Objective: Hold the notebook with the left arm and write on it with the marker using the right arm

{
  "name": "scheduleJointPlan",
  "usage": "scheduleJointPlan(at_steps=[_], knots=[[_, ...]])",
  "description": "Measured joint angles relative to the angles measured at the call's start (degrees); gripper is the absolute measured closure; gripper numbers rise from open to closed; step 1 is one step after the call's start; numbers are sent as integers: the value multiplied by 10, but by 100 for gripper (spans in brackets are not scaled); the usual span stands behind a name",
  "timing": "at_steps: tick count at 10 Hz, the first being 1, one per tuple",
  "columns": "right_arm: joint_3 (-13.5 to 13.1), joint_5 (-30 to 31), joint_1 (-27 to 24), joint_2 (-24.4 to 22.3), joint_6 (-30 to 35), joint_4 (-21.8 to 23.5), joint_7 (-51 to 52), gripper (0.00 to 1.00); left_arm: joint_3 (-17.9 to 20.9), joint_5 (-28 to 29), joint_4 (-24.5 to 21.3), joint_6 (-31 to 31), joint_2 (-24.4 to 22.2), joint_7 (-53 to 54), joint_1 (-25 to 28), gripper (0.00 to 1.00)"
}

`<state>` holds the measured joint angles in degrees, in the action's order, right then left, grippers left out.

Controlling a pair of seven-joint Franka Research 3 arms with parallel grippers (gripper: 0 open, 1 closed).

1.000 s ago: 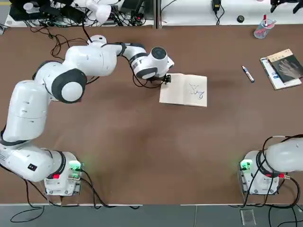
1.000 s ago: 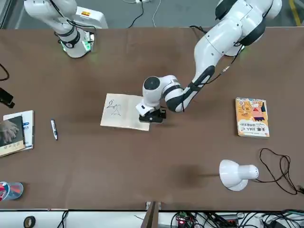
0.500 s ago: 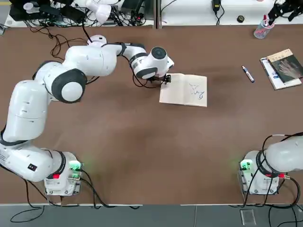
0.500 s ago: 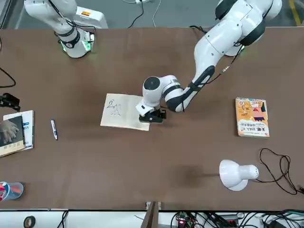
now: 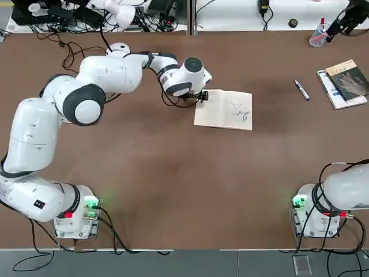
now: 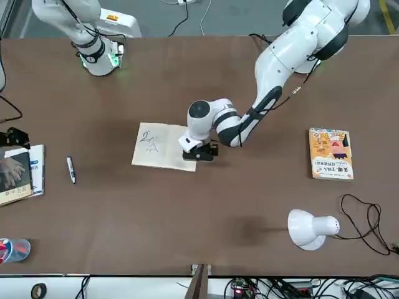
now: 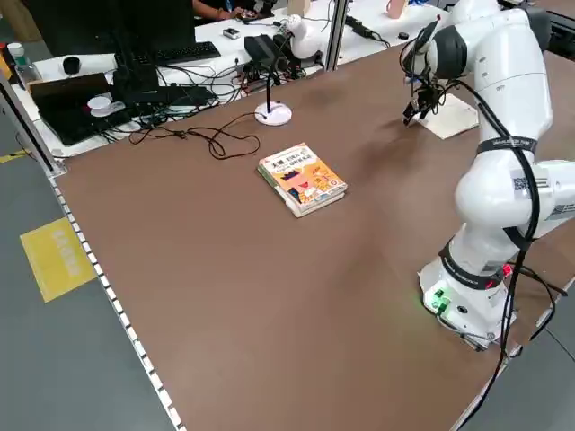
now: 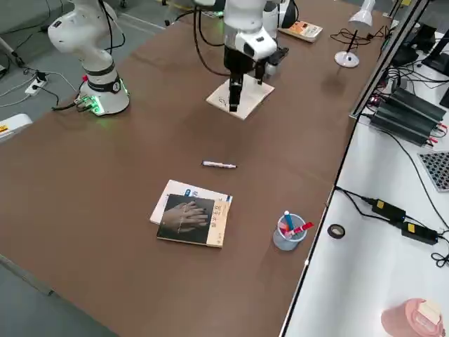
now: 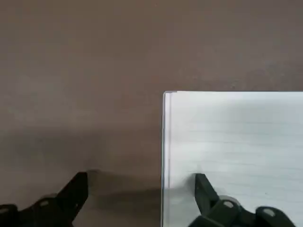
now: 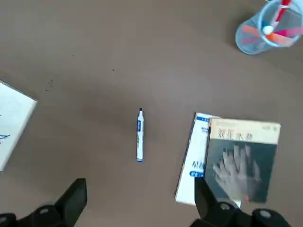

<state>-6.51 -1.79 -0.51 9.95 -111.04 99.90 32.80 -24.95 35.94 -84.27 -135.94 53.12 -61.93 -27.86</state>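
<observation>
On worktop centre, left gripper point(image 6: 198, 153) pins notebook point(image 5: 223, 109) edge, fingers spread, one on page. Right gripper point(image 5: 340, 22) has moved in over far right corner, fingers spread, empty. Marker point(image 10: 139, 135) lies below it, beside dark-covered book point(image 10: 241, 160); pickup looks next.

notebook point(image 10: 14, 125) cropped (wrist view), scribble unreadable
</observation>
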Motion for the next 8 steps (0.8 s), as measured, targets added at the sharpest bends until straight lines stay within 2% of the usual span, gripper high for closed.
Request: scheduleJointPlan(at_steps=[3, 8], knots=[[-1, -64, -21, 42, -115, 81, 52, 0, 0, 0, 0, 0, 0, 1, 0, 0], [3, -71, -21, 91, -228, 162, 56, 0, 1, 0, 0, 0, 0, 2, 0, 0]])
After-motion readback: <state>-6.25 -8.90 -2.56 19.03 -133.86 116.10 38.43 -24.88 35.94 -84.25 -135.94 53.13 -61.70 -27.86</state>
